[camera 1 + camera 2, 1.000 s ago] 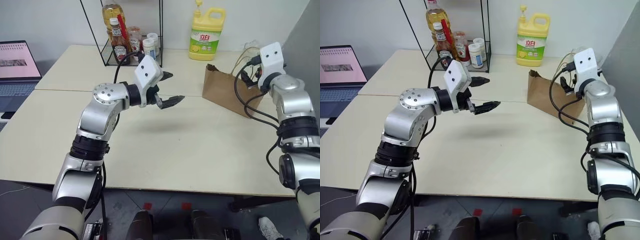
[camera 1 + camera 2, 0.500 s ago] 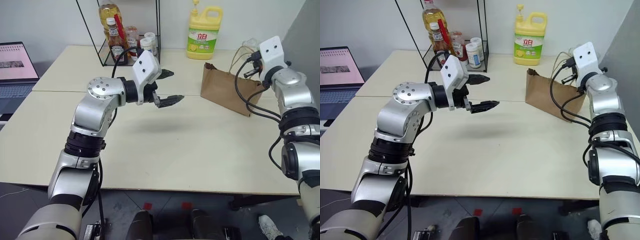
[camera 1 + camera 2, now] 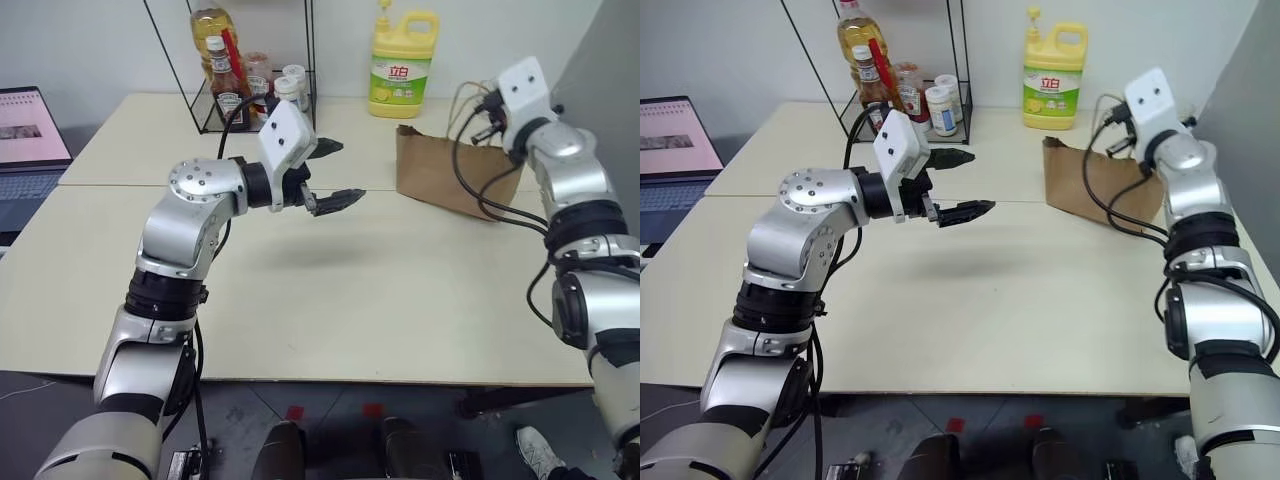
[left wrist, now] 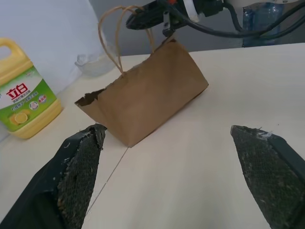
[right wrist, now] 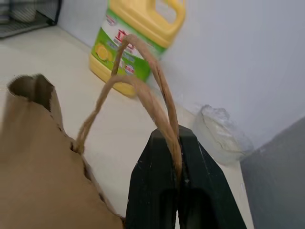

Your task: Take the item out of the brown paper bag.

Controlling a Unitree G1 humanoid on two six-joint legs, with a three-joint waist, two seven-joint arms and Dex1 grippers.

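The brown paper bag (image 3: 438,178) stands on the far right of the table, its torn mouth edge up. Its two thin twisted handles (image 5: 151,93) run up into my right gripper (image 5: 177,144), which is shut on them just above the bag, with them still slack. The item is hidden from view. My left gripper (image 3: 338,173) hovers over the middle of the table, open and holding nothing, pointing toward the bag, which sits well beyond its fingertips (image 4: 90,143) in the left wrist view.
A yellow detergent jug (image 3: 402,50) stands behind the bag. A black wire rack (image 3: 250,75) with bottles and jars sits at the back left. A laptop (image 3: 28,115) is at the far left. Crumpled clear plastic (image 5: 220,133) lies by the wall.
My right gripper has shut on the bag's handles and moved up and leftward with them. The left gripper has stayed open in place.
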